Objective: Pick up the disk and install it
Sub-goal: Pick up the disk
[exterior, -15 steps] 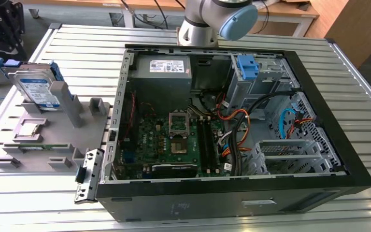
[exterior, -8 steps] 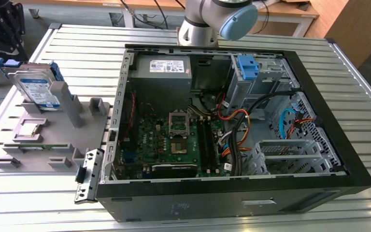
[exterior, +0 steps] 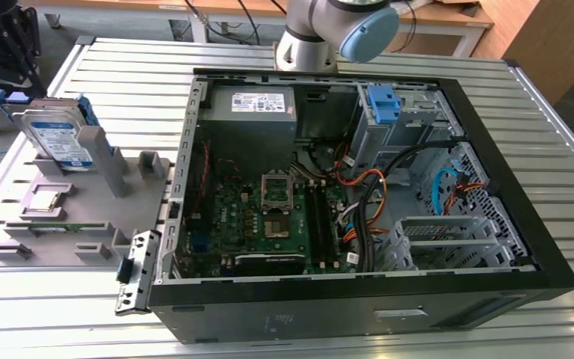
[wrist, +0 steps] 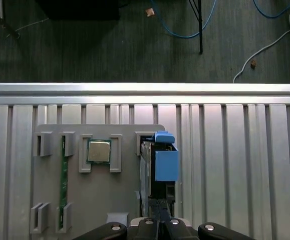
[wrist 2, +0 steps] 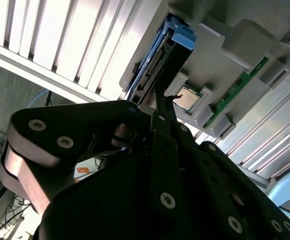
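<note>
The disk (exterior: 57,138) stands on edge in a slot of the grey holder (exterior: 78,213) at the exterior view's left, its silver face and white-and-blue label showing and blue rails along its sides. My gripper (exterior: 8,45) hangs just above it, apart from it. In the first wrist view the disk (wrist: 152,172) appears edge-on with its blue rail (wrist: 166,160), and my gripper (wrist: 158,204) is shut, empty and lined up over the disk's thin edge. The second wrist view shows the gripper (wrist 2: 161,97) pointing at the disk (wrist 2: 152,70).
An open computer case (exterior: 526,247) lies on the slatted metal table (exterior: 128,67), with a motherboard (exterior: 267,217), a power-supply box (exterior: 262,101), a blue bracket (exterior: 382,101) in the drive bay and loose cables. The holder also carries a processor chip (wrist: 98,151) and a green memory stick (wrist: 63,175).
</note>
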`<state>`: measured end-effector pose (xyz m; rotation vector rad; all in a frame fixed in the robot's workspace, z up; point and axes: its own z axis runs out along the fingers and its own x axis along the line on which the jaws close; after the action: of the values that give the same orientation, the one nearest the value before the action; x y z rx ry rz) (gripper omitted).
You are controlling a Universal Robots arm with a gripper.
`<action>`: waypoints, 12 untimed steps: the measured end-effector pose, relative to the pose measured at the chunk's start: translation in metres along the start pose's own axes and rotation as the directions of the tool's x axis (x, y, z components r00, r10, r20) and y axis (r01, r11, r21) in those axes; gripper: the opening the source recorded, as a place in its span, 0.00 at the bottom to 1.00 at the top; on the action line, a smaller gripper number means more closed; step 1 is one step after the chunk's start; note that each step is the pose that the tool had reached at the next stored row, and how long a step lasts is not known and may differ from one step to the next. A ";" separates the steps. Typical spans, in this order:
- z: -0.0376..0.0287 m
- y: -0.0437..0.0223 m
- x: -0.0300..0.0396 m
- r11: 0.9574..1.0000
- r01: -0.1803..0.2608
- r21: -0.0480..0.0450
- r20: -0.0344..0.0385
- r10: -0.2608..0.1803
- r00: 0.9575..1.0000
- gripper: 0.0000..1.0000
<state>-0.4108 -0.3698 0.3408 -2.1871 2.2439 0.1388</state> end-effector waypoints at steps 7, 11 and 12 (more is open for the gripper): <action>0.0021 -0.0001 -0.0003 1.000 0.000 0.000 0.005 0.000 1.000 0.11; 0.0023 -0.0001 -0.0004 1.000 0.000 0.000 0.006 0.000 1.000 0.11; 0.0023 -0.0001 -0.0004 1.000 0.000 0.000 0.006 0.000 1.000 0.11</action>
<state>-0.4108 -0.3692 0.3386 -2.1840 2.2404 0.1457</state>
